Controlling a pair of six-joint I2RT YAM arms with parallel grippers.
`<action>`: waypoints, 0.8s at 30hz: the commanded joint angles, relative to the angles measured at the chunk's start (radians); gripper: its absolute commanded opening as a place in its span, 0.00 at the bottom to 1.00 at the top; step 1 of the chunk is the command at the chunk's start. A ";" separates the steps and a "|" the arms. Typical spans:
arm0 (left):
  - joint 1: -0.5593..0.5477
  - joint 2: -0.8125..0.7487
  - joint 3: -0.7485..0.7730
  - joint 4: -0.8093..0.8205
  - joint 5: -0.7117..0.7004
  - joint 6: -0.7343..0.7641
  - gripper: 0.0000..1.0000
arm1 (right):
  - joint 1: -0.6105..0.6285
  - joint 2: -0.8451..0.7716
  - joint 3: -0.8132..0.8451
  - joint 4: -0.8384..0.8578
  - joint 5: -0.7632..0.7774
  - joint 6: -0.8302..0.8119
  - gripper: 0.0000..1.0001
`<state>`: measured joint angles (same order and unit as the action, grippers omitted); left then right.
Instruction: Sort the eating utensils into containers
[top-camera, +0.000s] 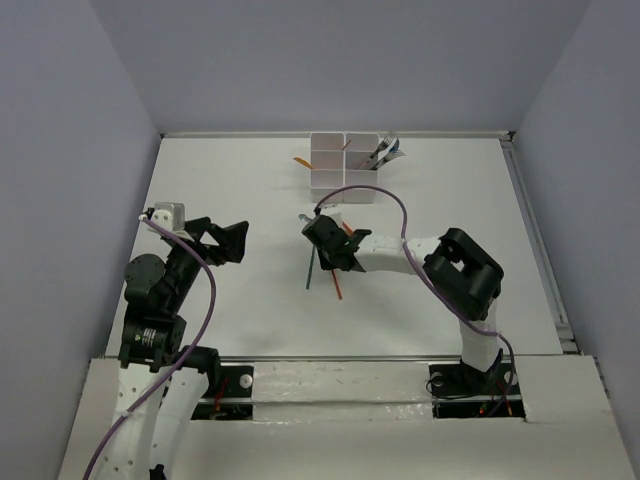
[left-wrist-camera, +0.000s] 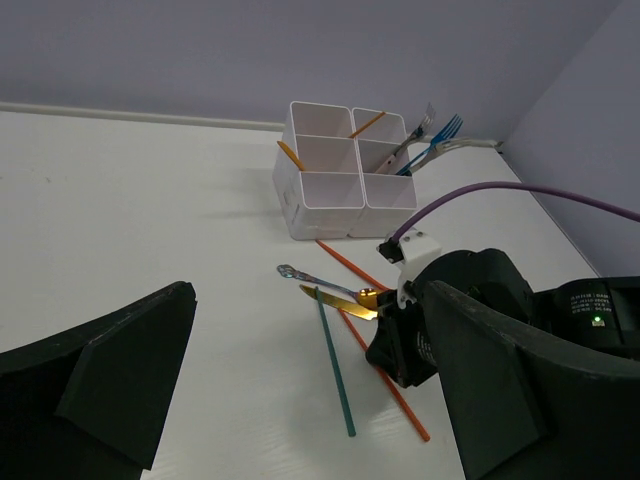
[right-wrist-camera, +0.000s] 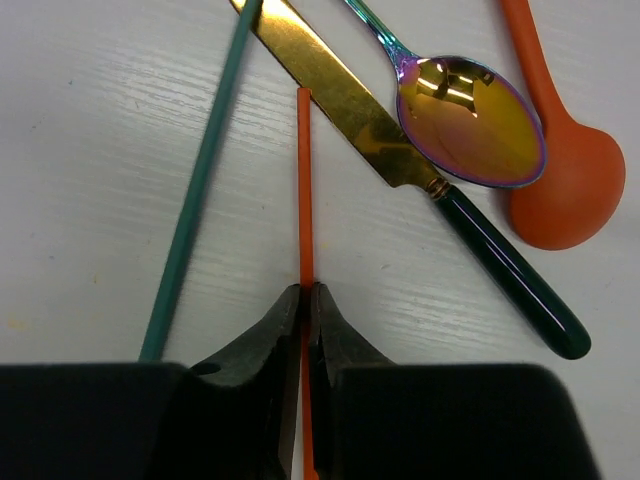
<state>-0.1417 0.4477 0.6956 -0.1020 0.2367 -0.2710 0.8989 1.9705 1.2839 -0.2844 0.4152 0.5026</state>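
My right gripper (right-wrist-camera: 306, 296) is shut on a thin orange stick (right-wrist-camera: 305, 180) that lies on the table. Beside it lie a teal stick (right-wrist-camera: 200, 180), a gold knife with a dark green handle (right-wrist-camera: 340, 90), an iridescent spoon (right-wrist-camera: 470, 120) and an orange spoon (right-wrist-camera: 565, 190). The white container block (top-camera: 345, 165) stands at the back, with blue and silver forks (top-camera: 385, 152) in a right compartment and orange sticks (left-wrist-camera: 367, 124) in others. My left gripper (top-camera: 225, 240) is open and empty, well left of the pile.
The orange spoon's handle points from the pile toward the container (left-wrist-camera: 345, 175). The right arm's purple cable (top-camera: 395, 205) arcs above the table near the container. Grey walls close in the table on three sides.
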 joint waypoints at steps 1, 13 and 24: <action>0.008 -0.007 -0.004 0.044 0.021 0.003 0.99 | 0.006 -0.031 -0.032 -0.047 0.057 0.020 0.08; 0.008 -0.003 -0.004 0.045 0.021 0.001 0.99 | 0.006 -0.260 -0.093 0.052 0.139 -0.056 0.00; 0.008 -0.007 -0.002 0.042 0.027 0.004 0.99 | -0.149 -0.431 -0.117 0.750 0.030 -0.351 0.00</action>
<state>-0.1417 0.4477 0.6956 -0.1020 0.2413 -0.2707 0.8112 1.5269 1.1255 0.1402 0.4850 0.2752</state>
